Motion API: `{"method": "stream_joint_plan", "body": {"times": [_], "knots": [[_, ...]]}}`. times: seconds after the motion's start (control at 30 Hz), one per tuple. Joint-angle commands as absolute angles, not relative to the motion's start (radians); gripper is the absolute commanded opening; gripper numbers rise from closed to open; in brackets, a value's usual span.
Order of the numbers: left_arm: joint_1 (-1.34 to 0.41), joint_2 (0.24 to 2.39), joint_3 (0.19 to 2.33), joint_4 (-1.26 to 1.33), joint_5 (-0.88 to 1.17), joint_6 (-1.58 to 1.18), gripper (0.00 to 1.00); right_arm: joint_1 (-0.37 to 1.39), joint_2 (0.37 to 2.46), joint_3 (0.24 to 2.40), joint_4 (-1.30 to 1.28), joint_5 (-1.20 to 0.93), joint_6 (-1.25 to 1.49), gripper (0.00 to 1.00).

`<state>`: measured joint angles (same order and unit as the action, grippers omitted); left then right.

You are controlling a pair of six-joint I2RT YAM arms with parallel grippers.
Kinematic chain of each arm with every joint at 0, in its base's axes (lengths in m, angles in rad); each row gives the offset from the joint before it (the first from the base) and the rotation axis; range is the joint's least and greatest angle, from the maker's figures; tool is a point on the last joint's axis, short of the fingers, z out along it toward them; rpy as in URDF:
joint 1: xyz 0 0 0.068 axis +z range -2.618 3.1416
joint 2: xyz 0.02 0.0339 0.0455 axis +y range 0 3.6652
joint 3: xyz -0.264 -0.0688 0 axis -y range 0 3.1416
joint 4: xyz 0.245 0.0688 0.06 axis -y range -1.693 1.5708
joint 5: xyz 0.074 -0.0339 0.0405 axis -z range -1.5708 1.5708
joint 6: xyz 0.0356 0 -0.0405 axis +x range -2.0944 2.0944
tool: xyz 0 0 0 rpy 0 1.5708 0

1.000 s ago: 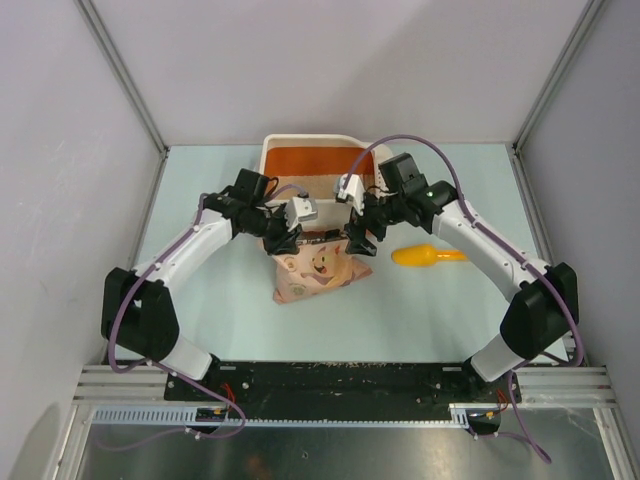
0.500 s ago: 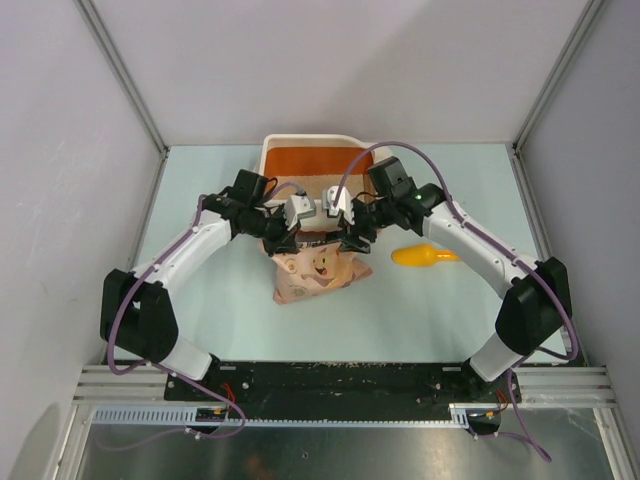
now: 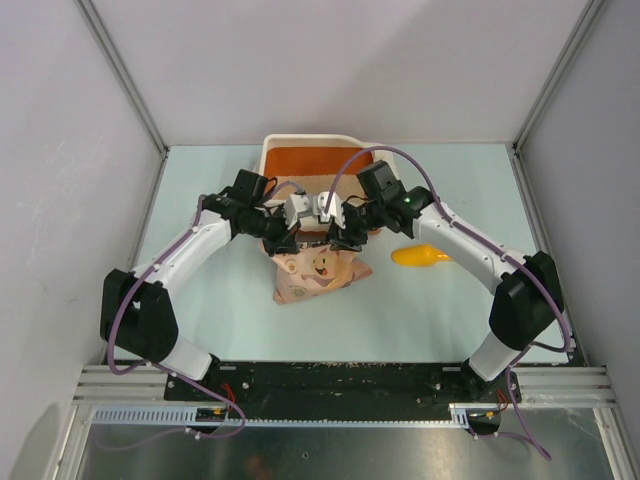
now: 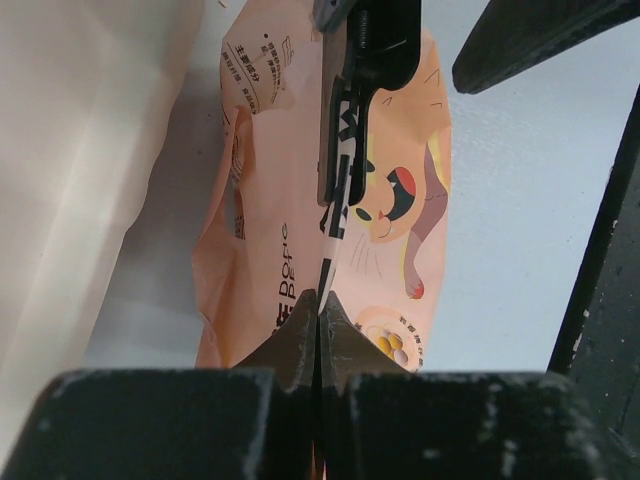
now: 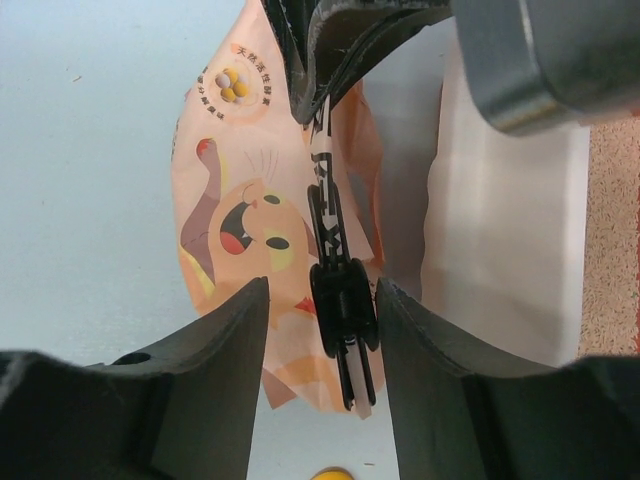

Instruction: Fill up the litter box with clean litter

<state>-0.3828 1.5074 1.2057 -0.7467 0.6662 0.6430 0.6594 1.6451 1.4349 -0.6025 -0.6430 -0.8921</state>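
L pincer (image 4: 320, 305): shut tight, top seam of cat-print bag (image 3: 318, 272) pinched betw tips
R pincer (image 5: 320, 290): part open, set astride same seam, not clamped
Bag: held upright by top edge, just beside litter box (image 3: 305, 160)
Litter (image 5: 612, 240): beige grains seen inside box, past rim
Scoop (image 3: 422, 256): yellow, on desk right of bag, not touched

Glossy bag (image 4: 250, 230), smooth plastic litter box (image 5: 500, 230)

Pink cartoon-printed bag (image 3: 318, 272), cream litter box (image 3: 300, 141), yellow scoop (image 3: 420, 256).
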Motion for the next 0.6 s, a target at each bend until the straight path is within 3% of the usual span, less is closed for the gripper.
{"method": "stream_joint_plan", "body": {"times": [0.0, 0.33, 0.57], "knots": [[-0.382, 1.468, 1.216, -0.736, 0.759, 0.612, 0.0, 0.673, 1.655, 1.467, -0.568, -0.64, -0.923, 0.5], [-0.382, 1.476, 1.221, -0.736, 0.764, 0.606, 0.0, 0.681, 1.651, 1.448, -0.568, -0.606, -0.963, 0.36], [-0.38, 1.488, 1.235, -0.735, 0.761, 0.604, 0.0, 0.68, 1.651, 1.431, -0.56, -0.58, -0.989, 0.41]]}}
